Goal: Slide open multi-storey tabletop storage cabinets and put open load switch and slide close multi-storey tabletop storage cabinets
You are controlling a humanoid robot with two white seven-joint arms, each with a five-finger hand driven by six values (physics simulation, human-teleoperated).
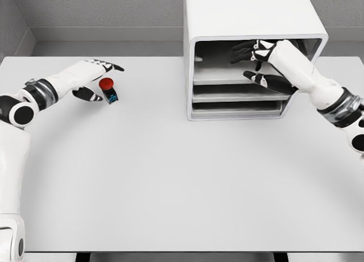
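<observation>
We see our left hand out over the table, fingers spread and relaxed, gripping nothing; the switch, a small dark block with a red round button on top, stands on the table just inside the gap between our thumb and the outstretched fingers, and we cannot tell whether any fingertip touches it. Our right hand reaches into the top bay of the white cabinet, fingers extended and apart, thumb lower, near the front edge of the uppermost shelf; it holds nothing that we can make out, though the fingertips sit in shadow and contact with the bay's wall or shelf is unclear. Below that hand we count three shelf edges stacked inside the opening, and whether these are drawers or fixed trays is hard to read. The cabinet's top is cut off by the upper edge of the view, and our right forearm hides part of its right wall. Our left arm runs off at the lower left
</observation>
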